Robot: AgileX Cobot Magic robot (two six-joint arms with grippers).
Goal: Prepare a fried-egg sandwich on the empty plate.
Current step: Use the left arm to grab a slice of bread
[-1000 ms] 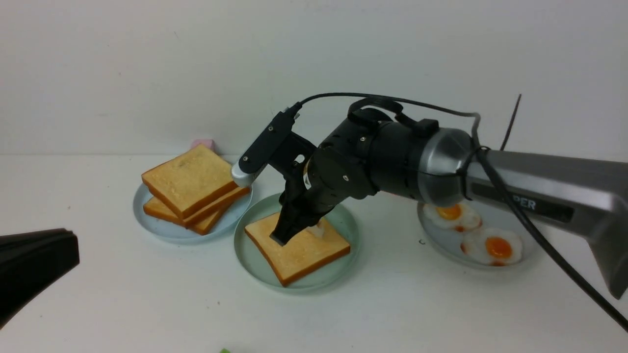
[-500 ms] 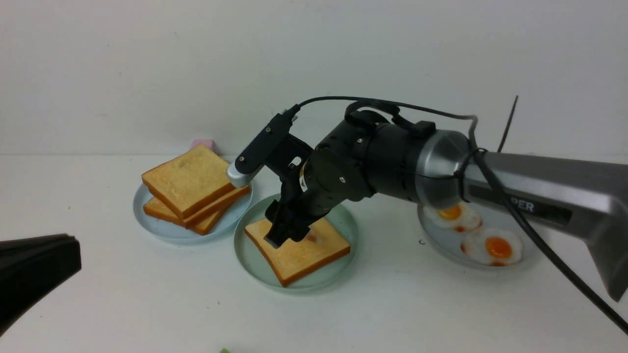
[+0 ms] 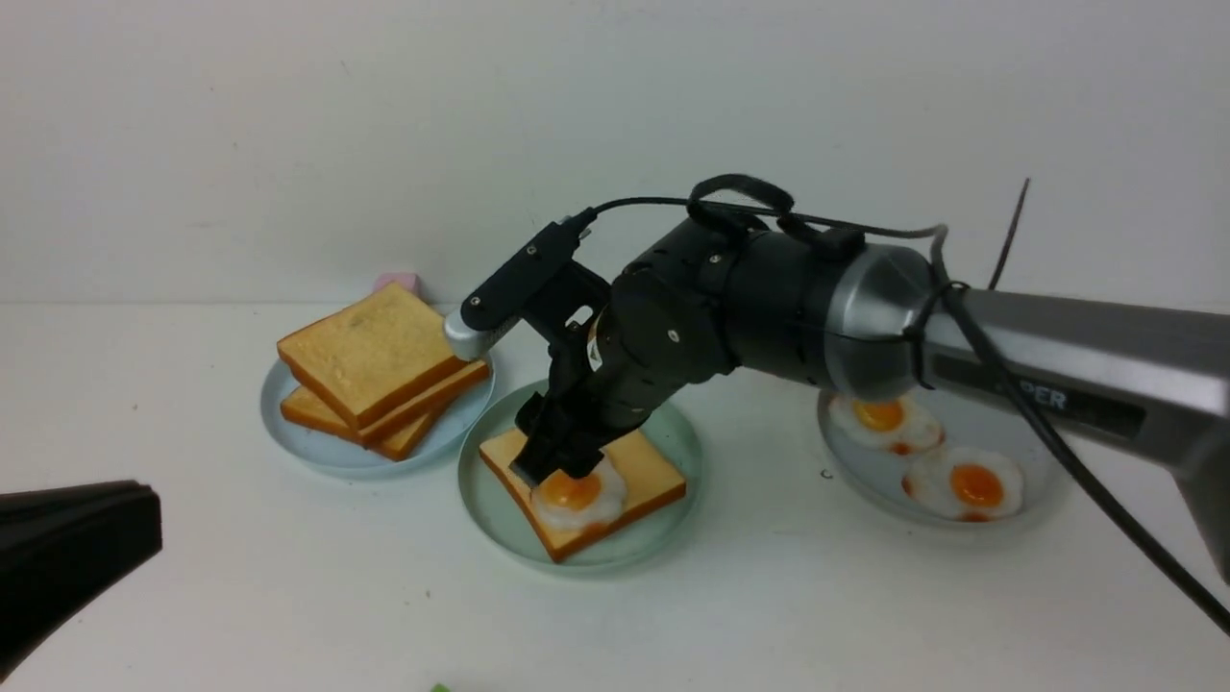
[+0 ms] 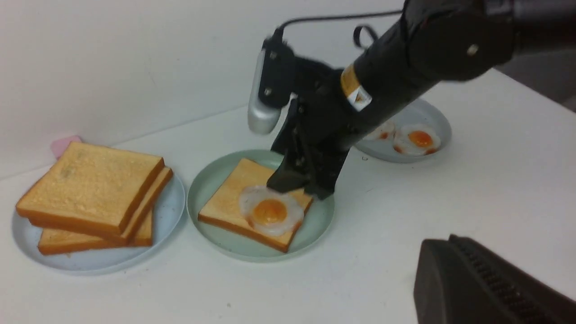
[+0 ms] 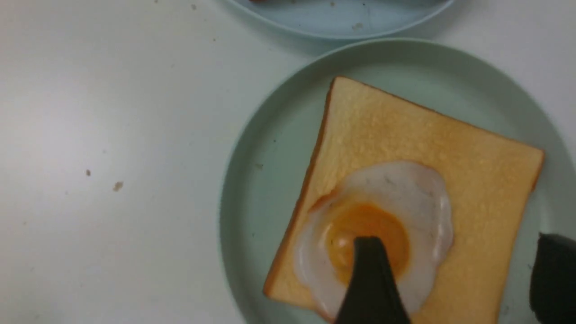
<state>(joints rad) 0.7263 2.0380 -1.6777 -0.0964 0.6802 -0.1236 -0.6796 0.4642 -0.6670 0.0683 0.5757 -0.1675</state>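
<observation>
The mint-green plate (image 3: 485, 505) holds one toast slice (image 3: 653, 473), and a fried egg (image 3: 575, 492) with an orange yolk lies flat on the slice's near corner. My right gripper (image 3: 550, 471) hovers just above the egg, open and empty. In the right wrist view one finger (image 5: 369, 283) overlaps the yolk of the egg (image 5: 405, 198); the other finger (image 5: 555, 279) is beyond the toast (image 5: 450, 135), over the plate (image 5: 256, 216). My left gripper (image 3: 144, 524) is shut and empty, high at the near left, and shows in the left wrist view (image 4: 429, 254).
A stack of toast slices (image 3: 370, 358) sits on the light blue plate (image 3: 288, 437) left of the mint plate. The grey plate (image 3: 1043, 485) on the right holds two more fried eggs (image 3: 966, 482). A small pink object (image 3: 397, 282) lies by the back wall.
My right gripper has opened and lifted slightly off the toast. The egg it held now lies flat on the slice. The left gripper has barely moved.
</observation>
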